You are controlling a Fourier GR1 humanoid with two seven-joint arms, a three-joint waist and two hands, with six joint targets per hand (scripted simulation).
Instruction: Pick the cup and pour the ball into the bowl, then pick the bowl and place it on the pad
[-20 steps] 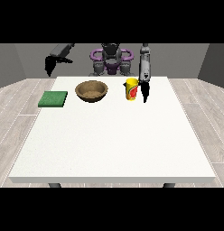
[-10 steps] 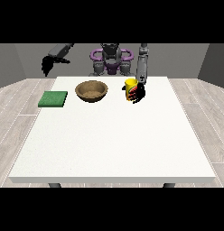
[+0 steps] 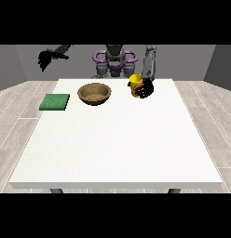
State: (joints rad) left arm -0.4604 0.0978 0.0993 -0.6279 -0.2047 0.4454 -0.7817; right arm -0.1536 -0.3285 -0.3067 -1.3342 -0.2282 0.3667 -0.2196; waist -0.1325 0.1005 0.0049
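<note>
While the cup (image 3: 134, 85) is held upright just above the desk (image 3: 117, 139) in the upper right of centre, the hand at the view's right (image 3: 145, 89) is pressed against its right side, dark fingers appearing to wrap round the yellow wall. It looks like a grasp just made; the cup has left the desk. The ball is not visible, presumably down inside the cup.

Left of the cup, a short way apart, sits the bowl (image 3: 94, 93), brown, upright and open-mouthed. Further left, near the desk's left edge, lies the pad (image 3: 55, 102), a flat green square, well apart from the cup.

To do this step well, I judge that the cup should come up level, so the ball stays in during the lift. It should then travel leftward until its lip hangs over the bowl's middle, not its near rim. The tilt ought to go toward the bowl, slowly, and low enough that the ball does not bounce out. Knocking the bowl with the cup or forearm on the way is the chief risk, since the two stand near each other.

The hand at the view's left (image 3: 48, 57) hangs in the upper left of the frame, above and behind the desk, holding nothing; its fingers droop, seemingly relaxed.
</note>
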